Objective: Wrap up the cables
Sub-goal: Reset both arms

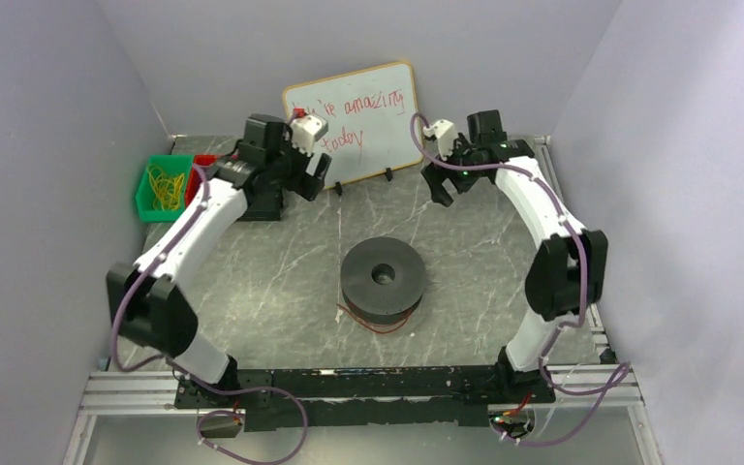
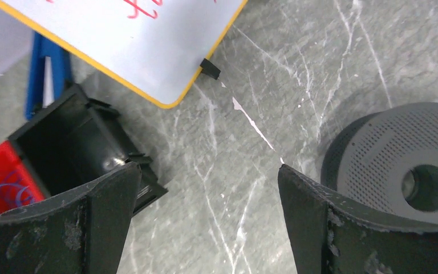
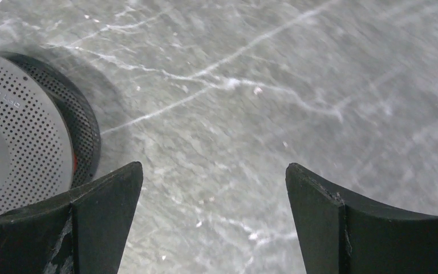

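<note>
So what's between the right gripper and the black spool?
Just bare marbled table; the top view shows nothing lying between right gripper and spool.

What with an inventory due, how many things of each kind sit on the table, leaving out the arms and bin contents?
Black spool: 1
Red cable, at the spool's base: 1
Whiteboard: 1
Bins: 3 (green bin, red bin, black bin)
Total: 6. A blue part beside the whiteboard is unclear.
</note>
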You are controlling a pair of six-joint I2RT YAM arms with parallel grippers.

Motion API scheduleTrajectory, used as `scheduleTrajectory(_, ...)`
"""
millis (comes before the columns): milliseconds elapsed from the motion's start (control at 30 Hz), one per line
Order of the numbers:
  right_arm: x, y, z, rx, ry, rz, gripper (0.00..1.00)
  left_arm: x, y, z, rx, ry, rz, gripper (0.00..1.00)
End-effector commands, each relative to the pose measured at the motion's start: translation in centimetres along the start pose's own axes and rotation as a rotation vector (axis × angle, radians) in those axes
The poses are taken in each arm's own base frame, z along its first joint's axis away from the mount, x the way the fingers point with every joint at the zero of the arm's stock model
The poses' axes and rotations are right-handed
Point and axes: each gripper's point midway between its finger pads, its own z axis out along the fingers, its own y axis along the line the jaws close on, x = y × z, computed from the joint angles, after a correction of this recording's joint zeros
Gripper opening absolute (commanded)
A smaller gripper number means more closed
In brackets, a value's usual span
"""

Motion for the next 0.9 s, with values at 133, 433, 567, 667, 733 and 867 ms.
scheduleTrajectory(133,-1.9,1.9,-12.8,0.29,-0.186,0.052,0.99,-0.5,-1.7,-12.7,-0.012,-0.086,0.091,0.94)
scheduleTrajectory(433,-1.6,13.6,-26.1,0.25,-0.592,-0.015,0.99,2.6,-4.8,-23.5,-0.006,-0.231,0.115,0.94)
scheduleTrajectory(567,0.2,17.2,-31.1,0.305,-0.714,-0.033,0.99,5.0,-3.6,-26.0,-0.117,-0.24,0.088,0.94)
scheduleTrajectory(667,1.5,18.5,-32.6,0.339,-0.764,-0.012,0.99,6.8,-3.0,-26.2,-0.167,-0.244,0.029,0.94)
scheduleTrajectory(733,1.9,19.2,-33.0,0.343,-0.792,0.005,0.99,7.8,-3.4,-26.1,-0.148,-0.242,0.02,0.94)
scheduleTrajectory(867,2.2,19.5,-33.3,0.359,-0.81,0.008,0.99,8.4,-3.3,-26.2,-0.16,-0.258,-0.024,0.94)
